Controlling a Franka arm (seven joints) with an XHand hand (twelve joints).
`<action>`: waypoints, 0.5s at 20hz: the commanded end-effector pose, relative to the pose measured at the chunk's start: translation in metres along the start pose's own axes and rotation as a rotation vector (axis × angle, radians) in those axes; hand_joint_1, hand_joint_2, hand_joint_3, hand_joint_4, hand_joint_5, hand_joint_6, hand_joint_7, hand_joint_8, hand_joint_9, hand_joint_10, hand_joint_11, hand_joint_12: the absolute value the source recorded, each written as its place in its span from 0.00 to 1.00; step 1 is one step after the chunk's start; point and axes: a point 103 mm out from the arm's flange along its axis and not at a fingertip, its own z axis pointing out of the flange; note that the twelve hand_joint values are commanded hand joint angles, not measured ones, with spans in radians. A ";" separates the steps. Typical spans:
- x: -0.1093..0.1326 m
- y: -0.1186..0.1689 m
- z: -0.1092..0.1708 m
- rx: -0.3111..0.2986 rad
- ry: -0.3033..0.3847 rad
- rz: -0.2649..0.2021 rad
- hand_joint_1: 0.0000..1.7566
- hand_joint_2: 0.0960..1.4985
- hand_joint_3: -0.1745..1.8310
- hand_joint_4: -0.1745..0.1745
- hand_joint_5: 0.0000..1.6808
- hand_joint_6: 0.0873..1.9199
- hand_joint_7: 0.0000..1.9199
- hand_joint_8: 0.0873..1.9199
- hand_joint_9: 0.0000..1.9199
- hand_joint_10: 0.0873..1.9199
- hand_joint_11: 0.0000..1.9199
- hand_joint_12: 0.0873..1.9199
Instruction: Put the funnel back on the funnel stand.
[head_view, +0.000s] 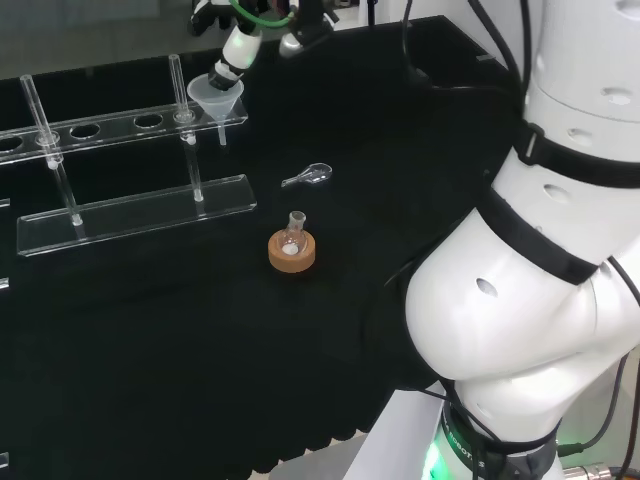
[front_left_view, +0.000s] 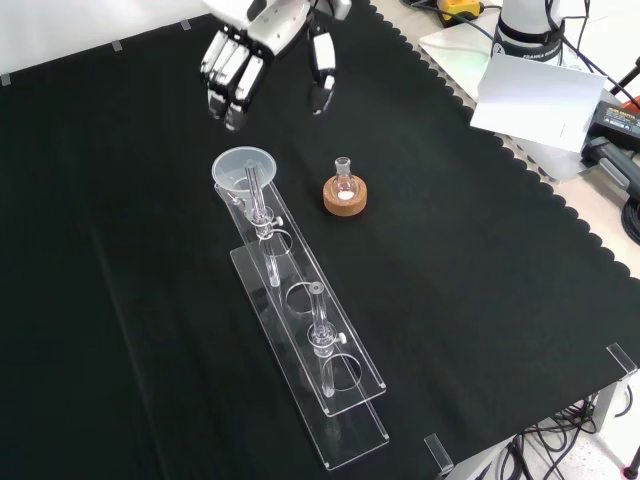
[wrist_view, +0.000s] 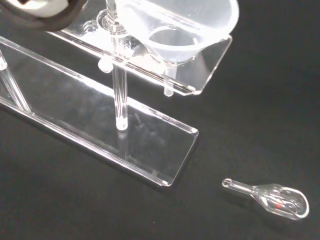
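The funnel (front_left_view: 244, 168) is seen sitting in the end hole of the clear funnel stand (front_left_view: 330, 400), with its wide mouth up and its thin stem pointing straight down through the hole. In the front view the hand (front_left_view: 232, 72) is held in the air just above and behind the funnel, a little apart from it, and nothing is held in it. Its fingers (front_left_view: 226, 85) are hanging almost straight and spread from the thumb (front_left_view: 321, 72), so the hand can be called open. The funnel is found just below the fingertips, so the way up and back from it looks free for the hand. The job looks nearly done, since the funnel is already resting in its place. In the head view a small glass flask (head_view: 294, 232) on a cork ring (head_view: 291, 252) is set on the black cloth (head_view: 150, 330) well apart from the stand, nearer the camera. A tiny glass spoon-like piece (wrist_view: 272, 198) is lying on the cloth near the stand's end. One of the tall posts (front_left_view: 258, 192) of the stand is close beside the funnel and could be bumped.
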 end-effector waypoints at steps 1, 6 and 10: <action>-0.012 -0.074 -0.008 -0.073 0.053 0.121 0.39 0.37 0.31 0.46 0.19 0.00 0.05 0.31 0.15 0.35 0.12 0.74; -0.027 -0.112 0.004 -0.108 0.093 0.203 0.39 0.37 0.31 0.46 0.19 0.00 0.06 0.31 0.16 0.35 0.12 0.74; -0.037 -0.137 0.015 -0.113 0.113 0.250 0.39 0.38 0.31 0.45 0.20 0.00 0.06 0.31 0.17 0.34 0.13 0.74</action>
